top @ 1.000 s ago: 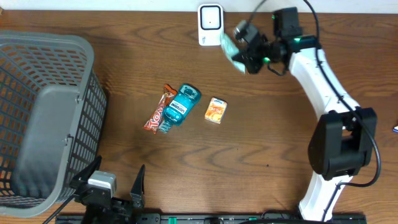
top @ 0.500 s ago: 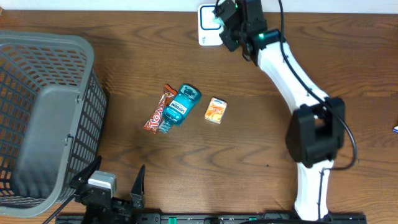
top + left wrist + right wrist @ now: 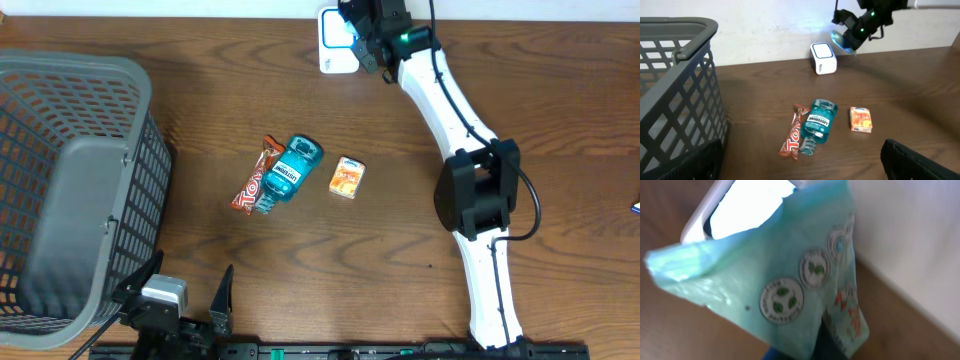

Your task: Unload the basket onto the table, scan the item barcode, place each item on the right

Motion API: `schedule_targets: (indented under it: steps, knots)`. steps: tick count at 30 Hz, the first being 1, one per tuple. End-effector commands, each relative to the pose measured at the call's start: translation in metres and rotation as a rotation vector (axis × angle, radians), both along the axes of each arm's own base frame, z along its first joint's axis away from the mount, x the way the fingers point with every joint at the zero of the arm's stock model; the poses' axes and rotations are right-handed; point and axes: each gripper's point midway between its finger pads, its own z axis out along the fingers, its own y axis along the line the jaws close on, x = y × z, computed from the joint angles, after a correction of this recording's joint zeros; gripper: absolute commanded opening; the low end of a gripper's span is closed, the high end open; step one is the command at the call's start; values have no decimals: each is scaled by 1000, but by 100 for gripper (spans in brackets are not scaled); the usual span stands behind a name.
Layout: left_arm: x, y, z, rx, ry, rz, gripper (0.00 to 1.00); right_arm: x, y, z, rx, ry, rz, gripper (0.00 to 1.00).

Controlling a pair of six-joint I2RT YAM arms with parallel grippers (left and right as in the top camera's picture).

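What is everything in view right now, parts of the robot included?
table: one, brown wood, under everything
basket: one, grey, left side
scanner: one, white, far edge
candy bar: one, orange-brown, mid-table, beside the bottle
mouthwash bottle: one, teal, mid-table
small box: one, orange, right of bottle, apart
packet: one, pale teal, held at the scanner
left pincer: one, black, open, near edge
right pincer: one, black, shut on the packet

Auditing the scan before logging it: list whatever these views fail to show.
- Barcode: none visible on the packet in the right wrist view; print blurred, other face turned away.
- Scanner: overhead, the right arm covers part; right wrist, the packet hides most.
- Box print: too small, overhead and left wrist.
- Basket: cut off by overhead's left edge.
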Motion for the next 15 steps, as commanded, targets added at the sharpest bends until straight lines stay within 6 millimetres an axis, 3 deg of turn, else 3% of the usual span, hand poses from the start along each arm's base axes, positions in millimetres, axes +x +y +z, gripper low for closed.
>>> schedule_targets:
  steps: [1, 2, 3, 5, 7, 9, 10, 13, 15]
  knots:
    - [0, 0, 0, -3, -1, -1, 100, -5, -49, 26, -38, 15, -220, 1]
    - [0, 0, 0, -3, -1, -1, 100, -12, -70, 26, -76, 40, -288, 1]
    - [0, 0, 0, -3, -1, -1, 100, -20, -106, 24, -140, 68, -406, 1]
    - [0, 0, 0, -3, -1, -1, 100, -34, -159, 20, -208, 111, -562, 1]
    - [0, 0, 0, -3, -1, -1, 100, -49, -202, 14, -231, 171, -668, 1]
    - [0, 0, 0, -3, -1, -1, 100, -70, -256, 8, -225, 243, -804, 1]
    - [0, 0, 0, -2, -1, -1, 100, -76, -270, 6, -222, 259, -839, 1]
    - [0, 0, 0, -3, -1, -1, 100, -99, -341, 4, -206, 301, -990, 1]
    - [0, 0, 0, -3, -1, -1, 100, -111, -379, 4, -196, 308, -1062, 1]
